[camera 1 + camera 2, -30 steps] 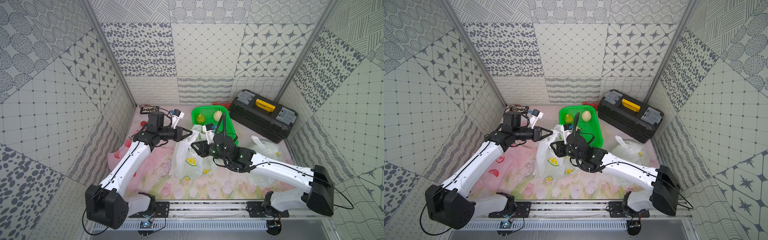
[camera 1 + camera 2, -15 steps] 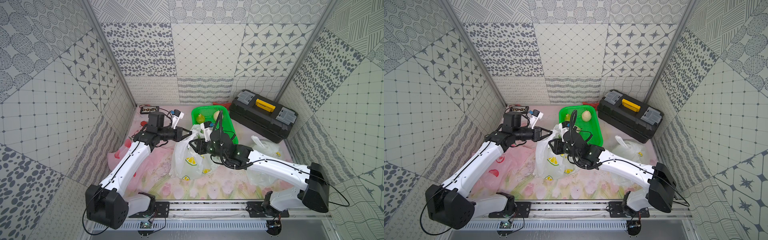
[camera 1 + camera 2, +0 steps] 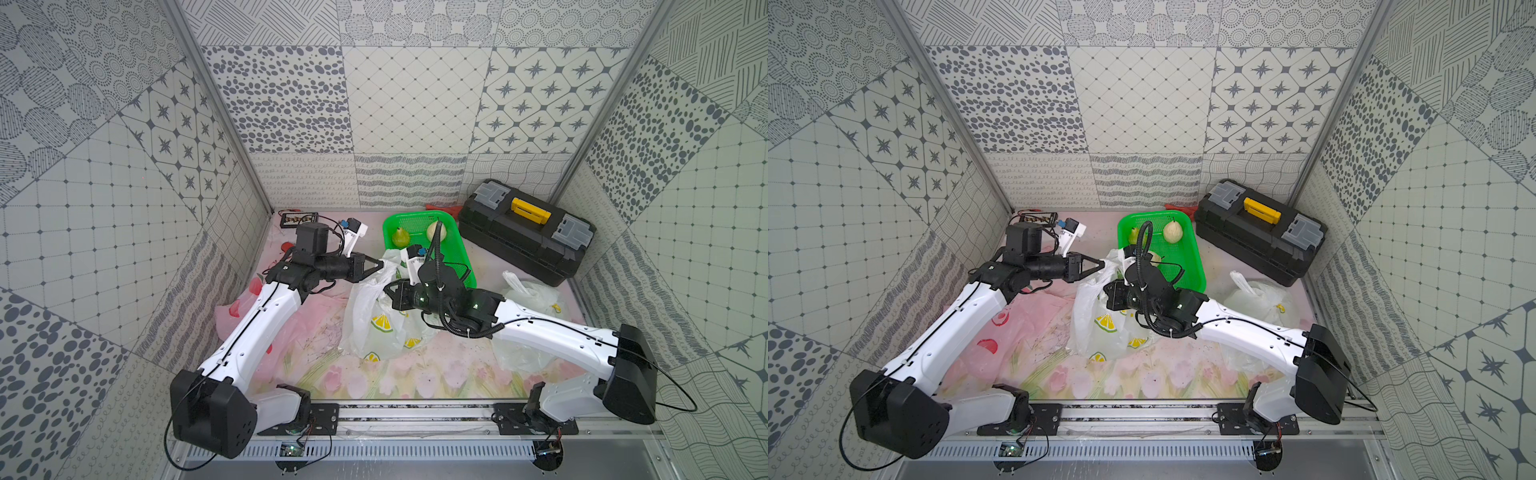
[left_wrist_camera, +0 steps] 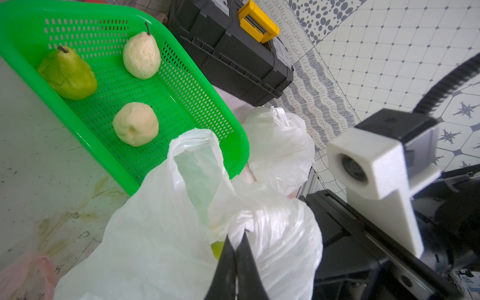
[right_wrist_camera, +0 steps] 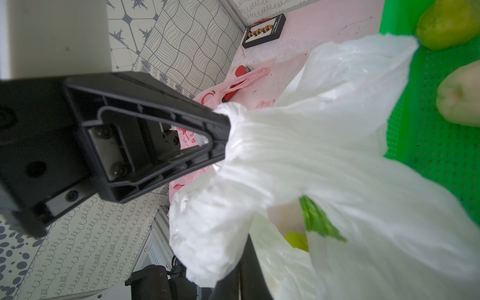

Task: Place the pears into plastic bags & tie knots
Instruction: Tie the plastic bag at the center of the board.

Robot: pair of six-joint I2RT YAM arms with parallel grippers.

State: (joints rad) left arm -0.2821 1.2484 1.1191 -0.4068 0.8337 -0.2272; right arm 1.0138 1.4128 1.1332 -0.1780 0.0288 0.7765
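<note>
A white lemon-print plastic bag point(image 3: 378, 320) point(image 3: 1100, 324) stands mid-table, its top pulled up. My left gripper point(image 3: 380, 264) point(image 4: 236, 235) is shut on a bunched handle of it. My right gripper point(image 3: 390, 291) point(image 5: 240, 249) is shut at the bag's mouth, with crumpled plastic draped over its tips. A green pear point(image 4: 217, 248) point(image 5: 296, 240) shows inside the bag. Three pears lie in the green basket point(image 4: 78, 7): a green pear point(image 4: 68, 74) point(image 3: 400, 237), a cream pear point(image 4: 141, 55) point(image 3: 436, 230), and another cream pear point(image 4: 135, 127).
A knotted white bag point(image 3: 528, 291) lies right of the basket. A pink strawberry-print bag point(image 3: 237, 307) is spread flat under the left arm. A black toolbox point(image 3: 528, 237) stands at the back right, and a small black device point(image 3: 298, 218) sits in the back left corner.
My right gripper stayed near the bag's mouth and went from open to shut. The left gripper kept hold of its handle in place.
</note>
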